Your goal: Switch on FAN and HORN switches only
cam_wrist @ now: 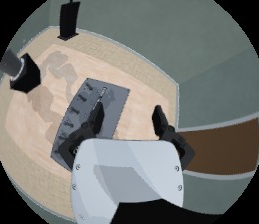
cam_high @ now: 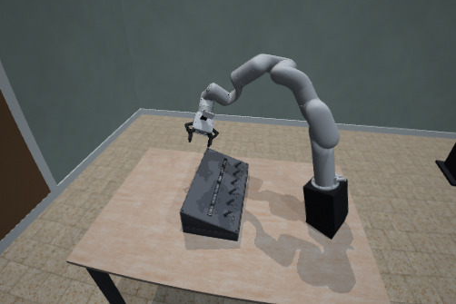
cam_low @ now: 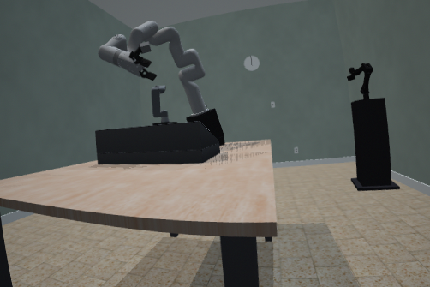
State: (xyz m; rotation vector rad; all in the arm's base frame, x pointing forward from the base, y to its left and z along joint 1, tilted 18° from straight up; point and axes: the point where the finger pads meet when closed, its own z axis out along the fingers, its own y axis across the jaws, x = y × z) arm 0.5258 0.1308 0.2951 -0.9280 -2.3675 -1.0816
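The dark grey console stands on the table, its sloped top carrying a row of several black toggle switches and a light strip beside them. The labels are too small to read, so I cannot tell which are the FAN and HORN switches, or which way each lever is set. Part of the console's near end in the wrist view is hidden behind a finger and the gripper body. My gripper is open and empty, high above the console's far end, touching nothing.
The wooden table bears the console and the arm's black base block. Away from the table, a black pedestal carries a small dark arm. Green walls surround the room.
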